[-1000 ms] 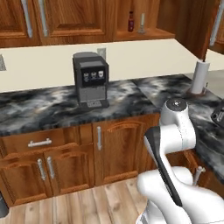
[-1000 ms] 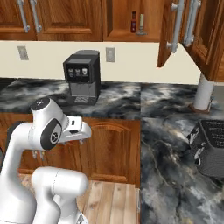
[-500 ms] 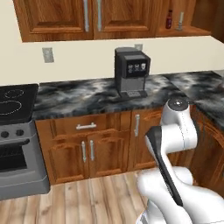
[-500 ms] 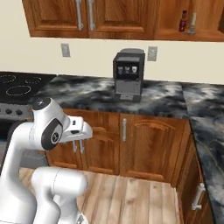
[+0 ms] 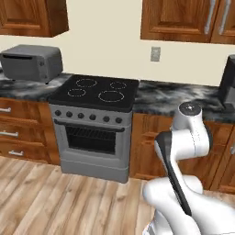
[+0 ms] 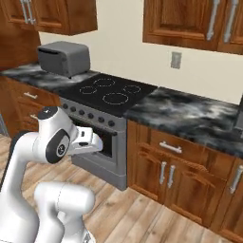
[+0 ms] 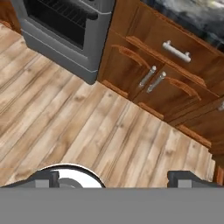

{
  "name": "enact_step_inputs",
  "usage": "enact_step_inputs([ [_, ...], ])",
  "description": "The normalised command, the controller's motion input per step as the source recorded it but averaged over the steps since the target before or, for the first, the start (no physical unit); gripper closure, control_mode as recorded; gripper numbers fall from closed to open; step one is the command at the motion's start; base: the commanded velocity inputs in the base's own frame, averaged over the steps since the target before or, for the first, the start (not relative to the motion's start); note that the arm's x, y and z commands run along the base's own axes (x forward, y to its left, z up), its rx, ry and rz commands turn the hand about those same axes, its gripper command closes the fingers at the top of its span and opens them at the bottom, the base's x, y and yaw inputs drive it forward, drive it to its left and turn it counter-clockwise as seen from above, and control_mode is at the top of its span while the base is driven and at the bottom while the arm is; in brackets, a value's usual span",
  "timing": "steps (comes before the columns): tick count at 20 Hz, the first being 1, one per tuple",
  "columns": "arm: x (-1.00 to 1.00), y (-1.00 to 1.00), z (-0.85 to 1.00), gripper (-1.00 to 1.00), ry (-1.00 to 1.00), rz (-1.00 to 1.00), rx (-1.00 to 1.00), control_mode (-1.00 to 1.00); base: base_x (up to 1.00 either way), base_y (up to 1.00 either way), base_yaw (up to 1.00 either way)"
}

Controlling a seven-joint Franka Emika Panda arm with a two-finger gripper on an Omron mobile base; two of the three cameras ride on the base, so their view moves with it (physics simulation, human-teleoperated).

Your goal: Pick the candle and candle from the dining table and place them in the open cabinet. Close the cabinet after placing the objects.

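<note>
The candles, the dining table and the open cabinet are out of view. My arm is folded close over the base, its white elbow high and the hand held level in front of the oven. In the hand view my gripper points down at the wooden floor. Its two dark fingertips stand far apart at the bottom edge, open with nothing between them.
A grey stove with an oven door stands straight ahead, and a toaster oven sits on the counter to its left. The black marbled counter runs right over wooden drawers and doors. Closed wall cabinets hang above. Wooden floor lies in front.
The whole picture has swept sideways, so the base has turned left. The coffee machine has slid to the right edge, and the stove and toaster oven have come in. The arm keeps its folded pose.
</note>
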Motion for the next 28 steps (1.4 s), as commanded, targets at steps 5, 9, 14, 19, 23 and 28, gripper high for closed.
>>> enact_step_inputs([
  [5, 0.00, 0.00, 0.00, -1.00, 0.00, 0.00, 0.00, 1.00, 0.00, 0.73, 0.75],
  [9, 0.00, 0.00, 0.00, -1.00, 0.00, 0.00, 0.00, 1.00, 0.00, 0.63, 0.75],
  [14, 0.00, 0.00, 0.00, -1.00, 0.00, 0.00, 0.00, 1.00, 0.00, 0.53, 0.73],
  [19, 0.00, 0.00, 0.00, -1.00, 0.00, 0.00, 0.00, 1.00, 0.00, 0.36, 0.65],
  [23, 0.00, 0.00, 0.00, -1.00, 0.00, 0.00, 0.00, 1.00, -0.03, 0.09, 0.58],
  [28, 0.00, 0.00, 0.00, -1.00, 0.00, 0.00, 0.00, 1.00, -0.07, 0.04, 0.56],
])
